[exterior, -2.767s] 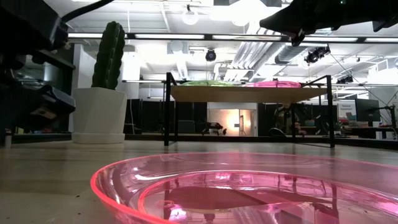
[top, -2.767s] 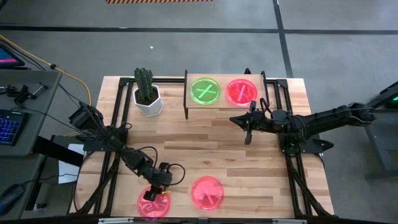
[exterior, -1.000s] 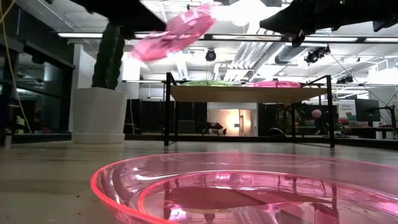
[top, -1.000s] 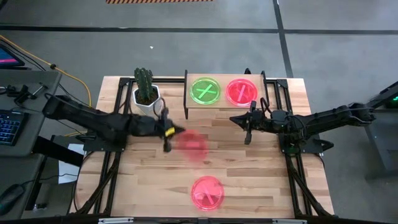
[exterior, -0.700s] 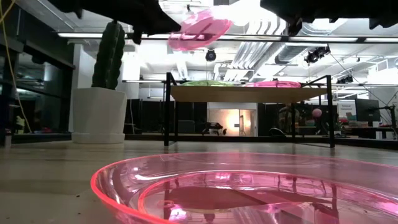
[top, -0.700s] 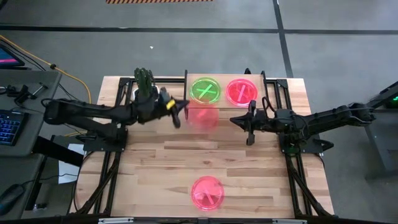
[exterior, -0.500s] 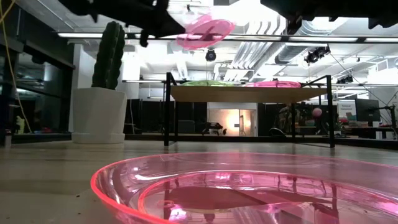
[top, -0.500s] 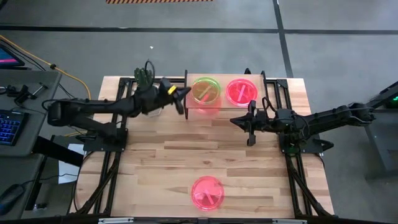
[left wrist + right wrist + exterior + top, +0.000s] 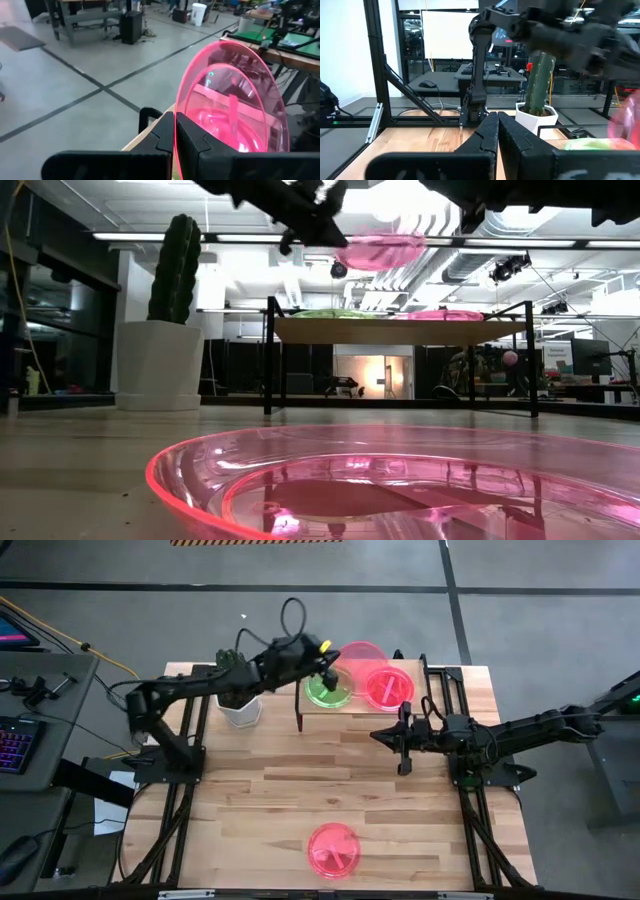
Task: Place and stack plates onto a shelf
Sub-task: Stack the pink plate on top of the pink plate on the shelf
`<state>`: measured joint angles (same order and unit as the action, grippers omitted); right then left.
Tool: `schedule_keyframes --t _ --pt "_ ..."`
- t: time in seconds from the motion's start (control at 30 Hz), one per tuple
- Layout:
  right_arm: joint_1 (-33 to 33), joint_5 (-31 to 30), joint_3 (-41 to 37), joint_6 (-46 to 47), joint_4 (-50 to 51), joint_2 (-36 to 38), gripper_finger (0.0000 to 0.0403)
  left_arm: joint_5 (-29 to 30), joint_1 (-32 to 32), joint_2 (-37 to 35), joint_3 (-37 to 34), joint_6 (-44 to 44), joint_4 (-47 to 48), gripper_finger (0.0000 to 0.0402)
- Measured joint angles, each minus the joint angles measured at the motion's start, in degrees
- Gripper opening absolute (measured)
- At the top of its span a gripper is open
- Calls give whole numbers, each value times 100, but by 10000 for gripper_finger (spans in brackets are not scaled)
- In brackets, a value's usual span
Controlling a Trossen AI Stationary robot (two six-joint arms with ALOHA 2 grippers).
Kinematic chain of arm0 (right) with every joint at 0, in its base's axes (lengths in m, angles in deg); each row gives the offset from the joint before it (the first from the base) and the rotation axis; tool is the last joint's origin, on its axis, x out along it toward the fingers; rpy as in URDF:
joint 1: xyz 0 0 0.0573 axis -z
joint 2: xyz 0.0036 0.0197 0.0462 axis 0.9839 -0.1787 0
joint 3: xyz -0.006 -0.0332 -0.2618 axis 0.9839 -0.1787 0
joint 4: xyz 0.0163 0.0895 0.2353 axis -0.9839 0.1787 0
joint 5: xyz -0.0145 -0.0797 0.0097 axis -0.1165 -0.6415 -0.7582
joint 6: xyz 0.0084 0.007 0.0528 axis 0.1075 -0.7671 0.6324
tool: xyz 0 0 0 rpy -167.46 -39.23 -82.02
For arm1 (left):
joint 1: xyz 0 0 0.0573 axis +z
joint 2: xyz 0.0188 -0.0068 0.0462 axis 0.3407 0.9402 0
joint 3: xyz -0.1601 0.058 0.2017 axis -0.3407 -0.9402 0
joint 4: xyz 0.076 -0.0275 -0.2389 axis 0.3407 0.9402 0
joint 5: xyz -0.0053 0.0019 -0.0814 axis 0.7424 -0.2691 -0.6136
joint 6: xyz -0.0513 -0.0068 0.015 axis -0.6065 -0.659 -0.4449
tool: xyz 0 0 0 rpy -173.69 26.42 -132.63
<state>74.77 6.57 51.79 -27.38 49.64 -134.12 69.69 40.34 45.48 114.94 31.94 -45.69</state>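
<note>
My left gripper [image 9: 333, 658] is shut on a pink plate [image 9: 364, 652] and holds it in the air over the shelf [image 9: 360, 710], above the gap between the two plates lying there. Those are a green plate [image 9: 330, 692], partly hidden by my arm, and a pink plate [image 9: 388, 687]. The low view shows the held plate [image 9: 380, 250] well above the shelf board [image 9: 400, 330]. Another pink plate [image 9: 334, 848] lies flat on the table near its front edge. My right gripper [image 9: 402, 748] hangs shut in front of the shelf, holding nothing. My left gripper pinches the held plate's rim [image 9: 176, 125] between its two fingers, one finger on each face. The fingers come at it roughly level from the table's left side. The plate is lifted clear above the shelf and lies nearly level, sticking out past the fingertips.
A cactus in a white pot [image 9: 238, 700] stands left of the shelf, under my left arm. The shelf's black legs [image 9: 299, 710] stand at its corners. Bare tabletop [image 9: 300, 790] lies between the shelf and the near plate.
My left gripper has swung from near the table's front edge toward the far edge and to the right, rising over the shelf. The pink plate has gone with it, from lying flat on the table, and now hangs above the shelf's plates.
</note>
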Motion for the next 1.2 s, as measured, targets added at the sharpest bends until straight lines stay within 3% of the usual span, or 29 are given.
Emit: schedule_keyframes --t 0.23,0.5,1.2 --pt "0 22 0 0 0 0 0 -40 65 996 708 -191 -166 0" --pt "0 22 0 0 2 0 0 -31 51 1744 867 -344 -837 0" --pt "0 22 0 1 0 2 0 -57 -111 2028 874 -440 -1493 0"
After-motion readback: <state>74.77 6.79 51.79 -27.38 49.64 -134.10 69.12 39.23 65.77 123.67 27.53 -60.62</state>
